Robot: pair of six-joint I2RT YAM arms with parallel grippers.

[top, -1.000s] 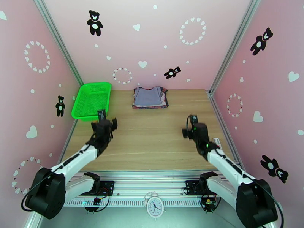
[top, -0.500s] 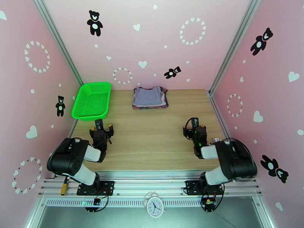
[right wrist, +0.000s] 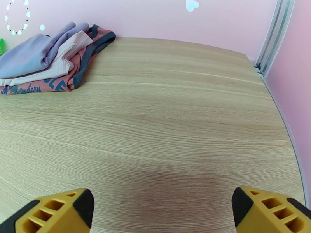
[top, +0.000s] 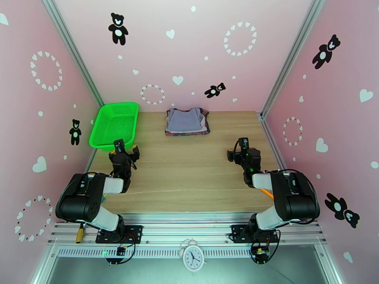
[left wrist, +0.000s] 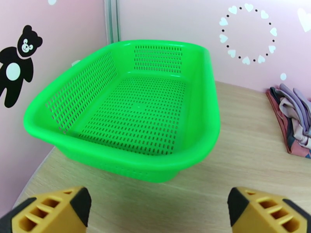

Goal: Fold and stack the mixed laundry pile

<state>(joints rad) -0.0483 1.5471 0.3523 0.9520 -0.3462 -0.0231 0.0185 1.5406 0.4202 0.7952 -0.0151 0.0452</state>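
Note:
The laundry lies as a neat folded stack (top: 187, 121) at the back middle of the table. A grey-lavender shirt (right wrist: 29, 55) is on top, a pale mauve-beige piece (right wrist: 58, 65) lies under it, and a brick-red tank top (right wrist: 79, 65) with dark trim and lettering is at the bottom. An edge of the stack (left wrist: 293, 121) shows at the right of the left wrist view. My left gripper (top: 124, 151) (left wrist: 155, 214) is open and empty, low over the table just in front of the basket. My right gripper (top: 242, 150) (right wrist: 161, 212) is open and empty, well to the front right of the stack.
An empty green mesh basket (top: 116, 125) (left wrist: 136, 109) stands at the back left against the pink wall. Bare wood tabletop (top: 189, 171) spreads between the two arms. Pink walls and metal posts (right wrist: 272, 35) close in the table on three sides.
Both arms have folded back onto their bases, with the elbows drawn in. The grippers stayed open and ended slightly farther up the table. The stack and basket have not moved.

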